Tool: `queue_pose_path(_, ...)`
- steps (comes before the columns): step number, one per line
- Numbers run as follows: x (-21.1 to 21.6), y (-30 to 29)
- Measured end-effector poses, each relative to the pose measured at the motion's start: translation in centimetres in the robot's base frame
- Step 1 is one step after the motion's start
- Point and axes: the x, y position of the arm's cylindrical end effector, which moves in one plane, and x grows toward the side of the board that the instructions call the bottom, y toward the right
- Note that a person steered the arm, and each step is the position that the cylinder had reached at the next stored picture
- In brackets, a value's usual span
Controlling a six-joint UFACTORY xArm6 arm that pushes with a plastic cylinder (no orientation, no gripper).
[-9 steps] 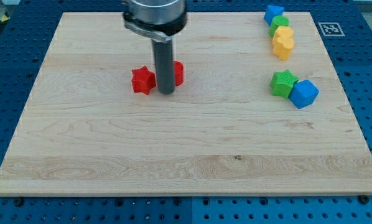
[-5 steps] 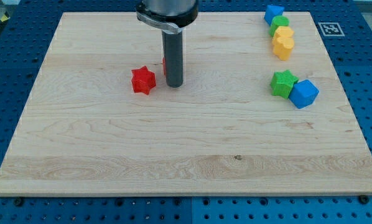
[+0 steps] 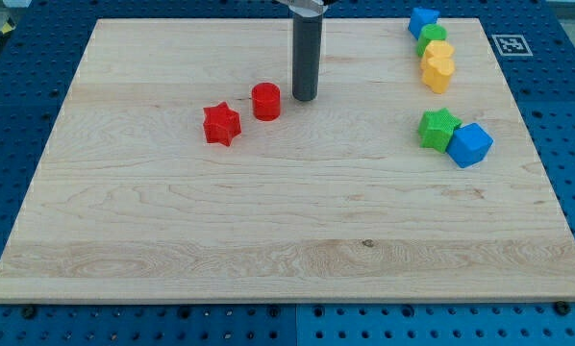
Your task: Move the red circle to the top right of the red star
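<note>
- Since a moment ago my tip [image 3: 305, 98] has drawn away toward the view's right and top; it was right against the red circle [image 3: 265, 101] and now stands just beside it, clear, on the view's right.
- The red circle has ended up just off the red star [image 3: 221, 124], above it and to the view's right, the two apart with a narrow gap.
- I judge the placement done, or close to it; a further nudge looks unnecessary.
- The tool is a plain rod with nothing to open or close, and it holds nothing.
- The bench [image 3: 172, 250] is pale wood, bare in the middle and the view's bottom.
- Far off at the view's right lie a blue block [image 3: 423, 20], a green block [image 3: 432, 36], two yellow blocks [image 3: 438, 65], then a green star [image 3: 438, 129] touching a second blue block [image 3: 470, 144].
</note>
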Motion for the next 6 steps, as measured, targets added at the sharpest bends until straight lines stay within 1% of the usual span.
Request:
queue_pose_path(1, 0.1, -0.5)
queue_pose_path(4, 0.3, -5.6)
queue_pose_path(5, -0.5, -4.2)
queue_pose_path(6, -2.8, 2.4)
